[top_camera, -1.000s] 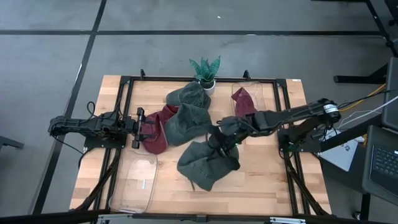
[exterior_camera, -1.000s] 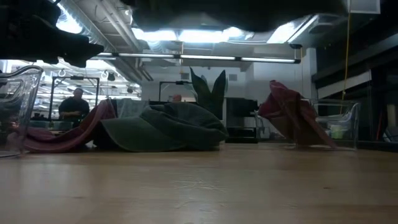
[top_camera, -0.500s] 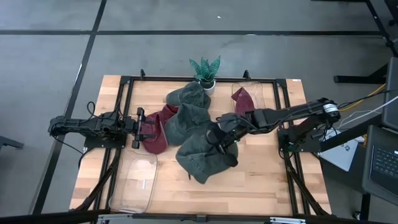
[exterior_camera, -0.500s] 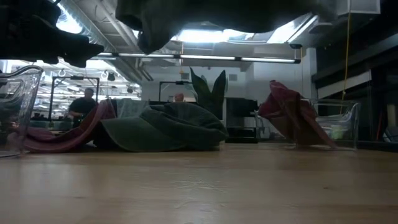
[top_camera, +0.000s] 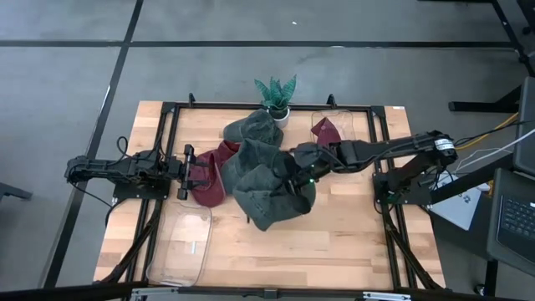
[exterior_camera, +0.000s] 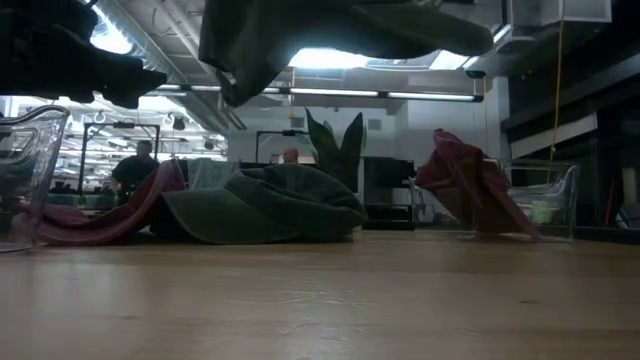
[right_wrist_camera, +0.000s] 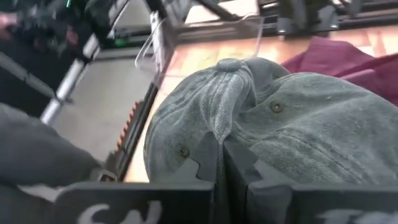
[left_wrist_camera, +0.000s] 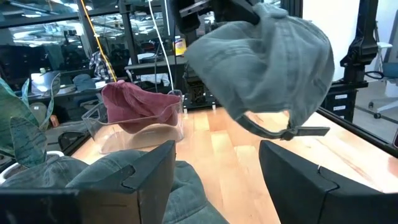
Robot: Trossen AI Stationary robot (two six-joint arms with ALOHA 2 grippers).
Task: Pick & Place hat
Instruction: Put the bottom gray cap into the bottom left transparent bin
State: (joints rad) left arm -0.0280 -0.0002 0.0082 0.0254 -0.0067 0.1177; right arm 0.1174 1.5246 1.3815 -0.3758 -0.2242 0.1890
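A faded green hat [top_camera: 266,191] hangs in the air over the table's middle, with my right gripper [top_camera: 294,177] shut on it. The left wrist view shows its crown [left_wrist_camera: 267,59] and back strap [left_wrist_camera: 292,130] well above the wood. Beneath and behind it, two more green hats [top_camera: 251,127] and a maroon hat [top_camera: 211,180] lie in a pile on the table. A second maroon hat [top_camera: 328,134] sits in a clear bin [top_camera: 347,121] at the far right. My left gripper [top_camera: 194,171] waits open and level at the left, beside the pile. My right gripper pinches a raised fold of the hat's crown cloth [right_wrist_camera: 217,118], just behind the top button [right_wrist_camera: 230,64], between its two shut fingers [right_wrist_camera: 239,171]. The fingers slant downward from the table's right side. The hat hangs below them, clear of the table.
A potted plant [top_camera: 276,94] stands at the far edge behind the pile. A clear bin [top_camera: 180,247] with nothing in it lies at the near left. Bare wood [top_camera: 351,234] stretches along the near right. People show in the room beyond the table.
My right gripper has carried the green hat toward the far edge and a little to the left, rising slightly and rolling. The hat stays clear of the table, has swung over the pile, and now hangs lower into the low view.
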